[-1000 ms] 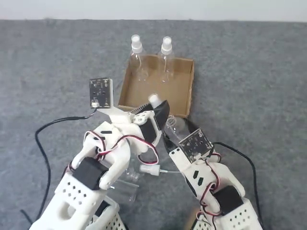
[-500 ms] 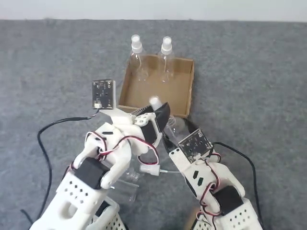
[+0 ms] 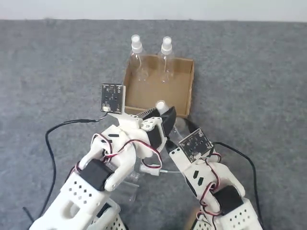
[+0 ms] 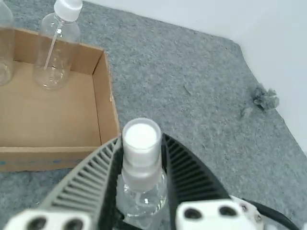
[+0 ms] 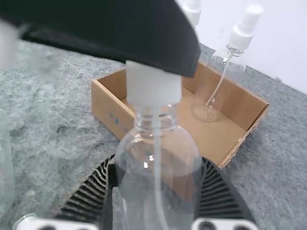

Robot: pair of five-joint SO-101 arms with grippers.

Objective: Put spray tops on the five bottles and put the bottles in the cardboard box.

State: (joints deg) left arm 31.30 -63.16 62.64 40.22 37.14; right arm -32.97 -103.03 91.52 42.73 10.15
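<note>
A clear bottle (image 5: 156, 165) stands upright just in front of the cardboard box (image 3: 188, 91), and my right gripper (image 5: 156, 196) is shut around its body. My left gripper (image 4: 140, 165) is shut on a white spray top (image 4: 140, 143) and holds it on the bottle's neck, its tube running down inside. From above, the left gripper (image 3: 161, 120) sits directly over the bottle (image 3: 180, 127), with the right gripper (image 3: 173, 138) just in front of it. Two capped bottles (image 3: 135, 60) (image 3: 166, 58) stand at the box's far wall.
A loose spray top (image 3: 149, 168) with its tube lies on the grey carpet between the arms. A clear bottle (image 3: 128, 184) lies beside it under the left arm. Black cables trail on both sides. The box floor (image 4: 48, 112) near its front wall is bare.
My left gripper has carried the spray top to the right and toward the arms, from over the box's front wall to above the held bottle. The right arm has stayed still.
</note>
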